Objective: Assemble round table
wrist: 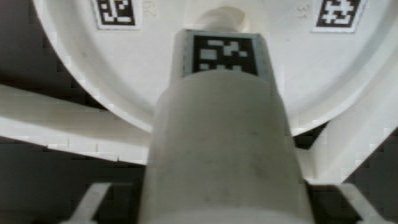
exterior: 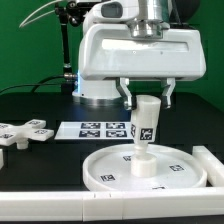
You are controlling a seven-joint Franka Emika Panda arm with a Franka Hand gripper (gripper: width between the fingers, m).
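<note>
the short white cylindrical plastic leg (exterior: 145, 128) is clamped near its top by the gripper (exterior: 147, 100) and held upright at the centre of the large white rimmed round disc (exterior: 100, 172), presumably so that it seats squarely, while the white cross-shaped foot piece (exterior: 25, 131) is left at nine o'clock from the disc in the exterior view.

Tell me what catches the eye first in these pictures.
The short white leg stands upright at the middle of the round disc, with the gripper shut on its upper end. Off to the exterior view's left, the cross-shaped foot piece lies flat, apart from both.
</note>
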